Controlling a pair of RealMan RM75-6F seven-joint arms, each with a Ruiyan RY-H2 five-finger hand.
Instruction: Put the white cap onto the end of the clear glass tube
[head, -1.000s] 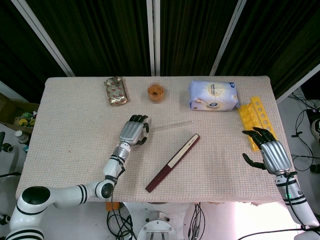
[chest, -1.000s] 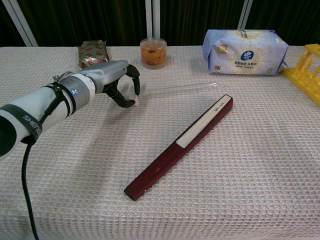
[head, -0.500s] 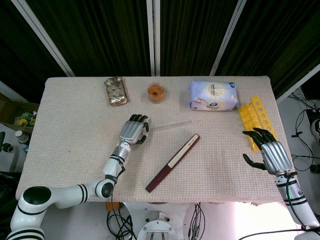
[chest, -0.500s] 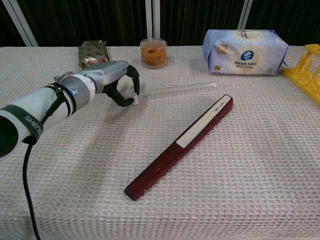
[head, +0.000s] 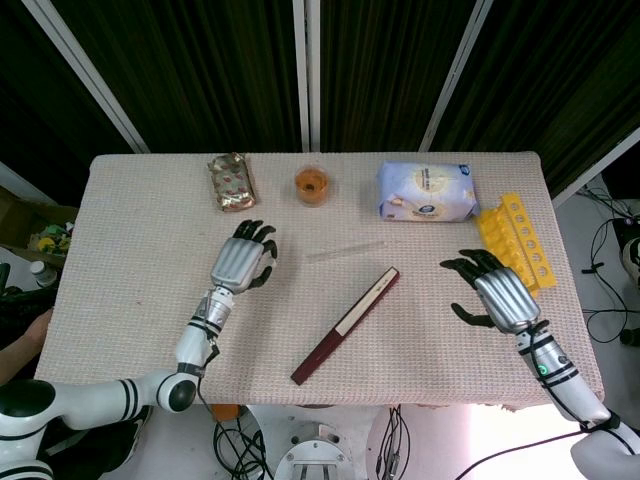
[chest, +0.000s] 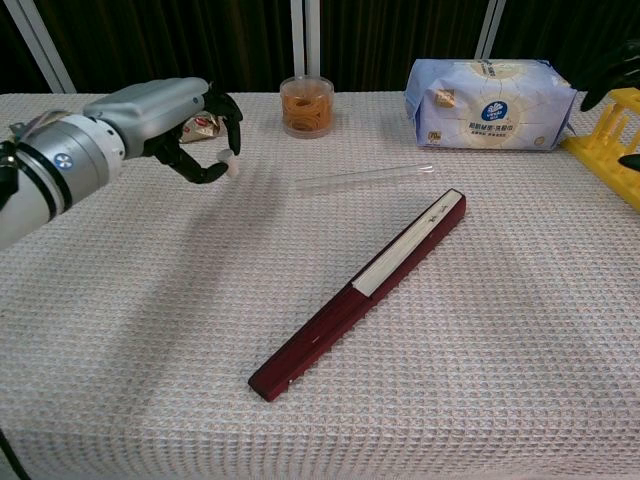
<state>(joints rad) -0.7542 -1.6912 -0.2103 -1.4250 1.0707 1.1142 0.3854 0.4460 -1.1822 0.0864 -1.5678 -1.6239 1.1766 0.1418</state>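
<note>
Left robot hand (chest: 190, 130) raised above the desk (head: 130, 300), pinching the white cap (chest: 231, 165) between thumb and fingertip, well left of the glass tube (chest: 365, 177). The tube lies flat on the desk, apart from the hand, just behind a closed dark red folding fan (chest: 360, 292). Right robot hand (head: 495, 295) hovers near the yellow rack (head: 515, 240) with its fingers spread and nothing in them. Along the far edge: a foil packet (head: 230, 182), a small cup (head: 312, 185) and a pack of tissues (head: 427, 192).
</note>
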